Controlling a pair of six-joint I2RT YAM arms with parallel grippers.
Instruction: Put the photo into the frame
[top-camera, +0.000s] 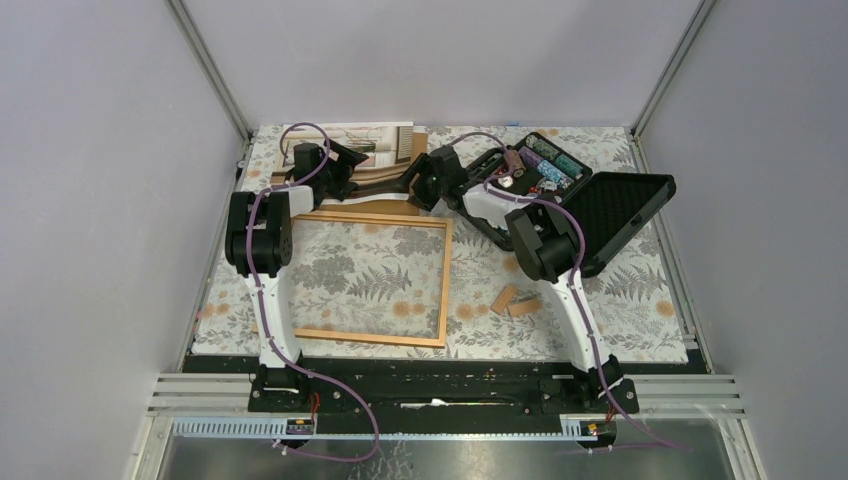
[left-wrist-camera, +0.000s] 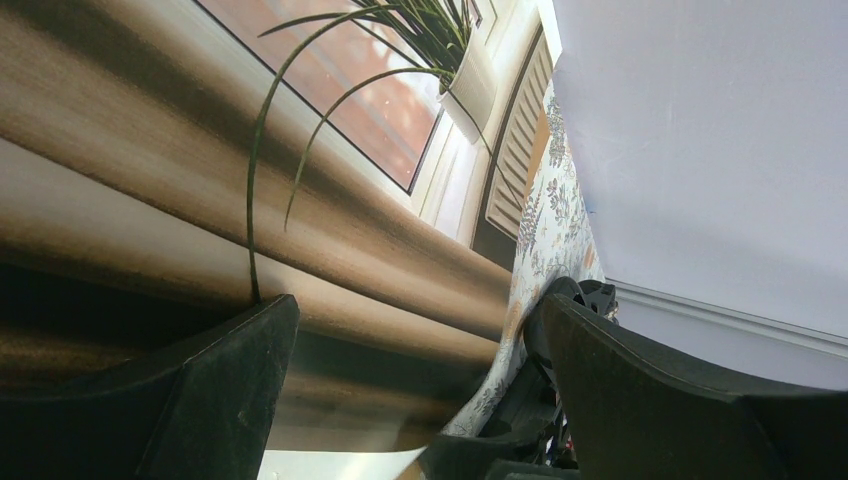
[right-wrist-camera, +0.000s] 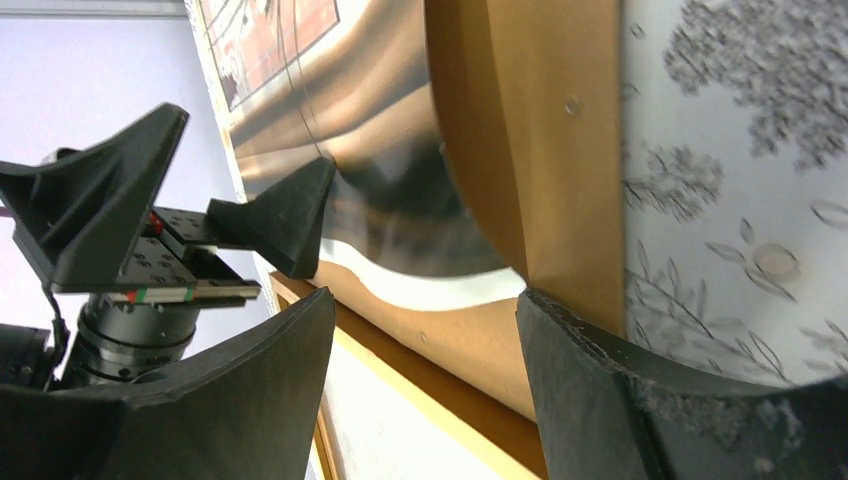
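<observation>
The top view looks down from above and behind onto the whole worktop (top-camera: 640, 300). Both wrist views sit very close, skimming low along the photo (left-wrist-camera: 150, 180), which all three views share.

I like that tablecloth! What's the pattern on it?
Grey fern leaves with small orange flowers on the white tablecloth, clearest in the top view.

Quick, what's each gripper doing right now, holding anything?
Left gripper: open wide at the lifted edge of the photo, nothing clamped.
Right gripper: open, holding nothing.
</observation>
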